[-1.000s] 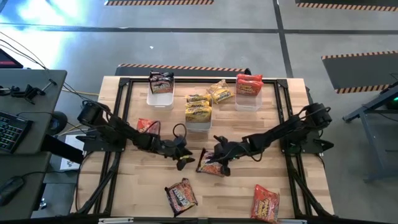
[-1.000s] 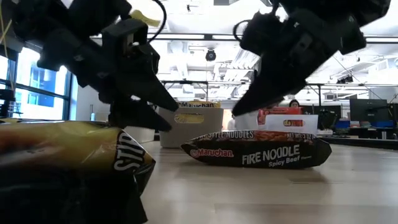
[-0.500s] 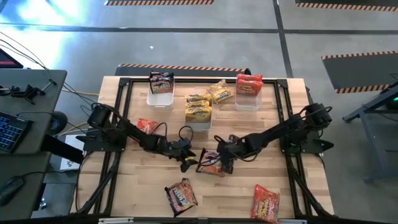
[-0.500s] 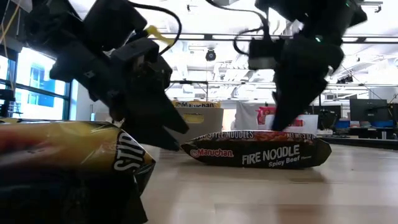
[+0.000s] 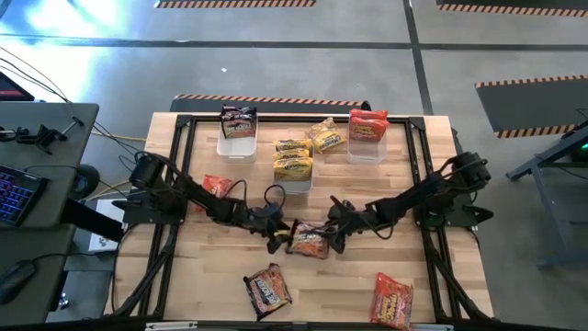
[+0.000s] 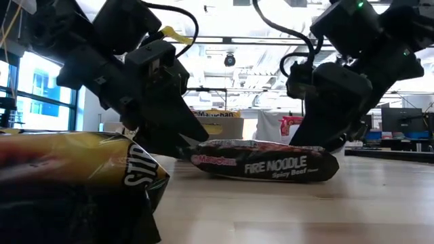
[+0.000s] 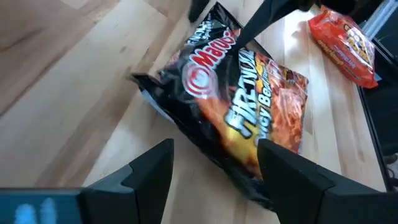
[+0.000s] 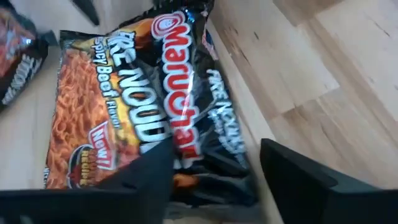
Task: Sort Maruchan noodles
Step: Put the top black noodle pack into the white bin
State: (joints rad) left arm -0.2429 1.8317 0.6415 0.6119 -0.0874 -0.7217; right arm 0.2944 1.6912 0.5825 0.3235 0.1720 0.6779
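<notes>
A dark Maruchan Fire Noodle packet [image 5: 308, 241] lies flat mid-table between my two grippers. My left gripper [image 5: 278, 239] is open at the packet's left end [image 7: 186, 118], one finger on each side of it. My right gripper [image 5: 333, 235] is open at the packet's right end [image 8: 205, 174], which reaches in between its fingers. A second dark packet [image 5: 266, 290] and a red one [image 5: 392, 301] lie by the near edge. Another red packet [image 5: 217, 187] lies at the left. My left gripper: one finger [image 7: 286, 171] overlaps the packet's edge in the wrist view, but I cannot tell whether it touches. My right gripper: the packet's end runs under one finger [image 8: 149, 180], and I cannot tell whether that finger rests on it. The packet lies on the table.
Three clear bins stand along the far edge. The left bin [image 5: 236, 145] holds a dark packet, the middle one [image 5: 294, 179] yellow packets, the right one [image 5: 367, 149] red packets. A yellow packet [image 5: 326, 136] lies loose between the middle and right bins. Black frame rails border the table.
My right gripper has opened, and it has moved a little toward the table's right edge, to the packet's right end. The packet has slid slightly toward my left gripper. My left gripper has come closer to the packet's left end.
</notes>
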